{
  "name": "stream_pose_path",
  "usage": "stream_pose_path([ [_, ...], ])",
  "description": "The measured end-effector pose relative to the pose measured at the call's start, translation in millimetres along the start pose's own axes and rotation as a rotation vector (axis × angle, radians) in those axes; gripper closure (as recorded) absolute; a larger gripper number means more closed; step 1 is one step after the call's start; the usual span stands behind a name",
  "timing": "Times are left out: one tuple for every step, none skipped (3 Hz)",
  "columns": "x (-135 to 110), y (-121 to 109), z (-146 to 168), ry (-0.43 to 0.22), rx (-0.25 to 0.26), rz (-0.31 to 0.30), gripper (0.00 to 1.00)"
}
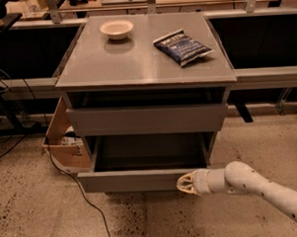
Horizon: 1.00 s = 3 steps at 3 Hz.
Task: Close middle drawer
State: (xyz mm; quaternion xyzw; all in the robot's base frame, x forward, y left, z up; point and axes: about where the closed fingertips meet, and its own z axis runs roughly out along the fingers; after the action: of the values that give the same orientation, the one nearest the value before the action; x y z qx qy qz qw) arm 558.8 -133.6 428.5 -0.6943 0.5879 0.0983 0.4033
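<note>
The middle drawer (131, 180) is pulled out from the grey cabinet, and its bare grey inside (150, 152) shows. Its plain flat front faces the camera low in the view. My gripper (186, 183) comes in from the lower right on a white arm. Its fingers are together, and the tip is at the right part of the drawer front, at or just in front of its surface. It holds nothing. A closed drawer front (147, 119) sits above the open drawer.
On the cabinet top (136, 61) stand a white bowl (116, 28) and a blue snack bag (182, 46). An open cardboard box (65, 144) and a black cable (88, 202) lie left of the cabinet. Speckled floor lies in front.
</note>
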Motion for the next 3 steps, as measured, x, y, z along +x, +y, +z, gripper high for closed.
stream_pose_path([
  [3.7, -7.4, 13.1, -0.029, 0.021, -0.030, 1.00],
  [1.7, -13.2, 23.2, -0.045, 0.038, -0.048, 1.00],
  [-5.5, -35.0, 48.2, -0.065, 0.104, -0.070, 1.00],
])
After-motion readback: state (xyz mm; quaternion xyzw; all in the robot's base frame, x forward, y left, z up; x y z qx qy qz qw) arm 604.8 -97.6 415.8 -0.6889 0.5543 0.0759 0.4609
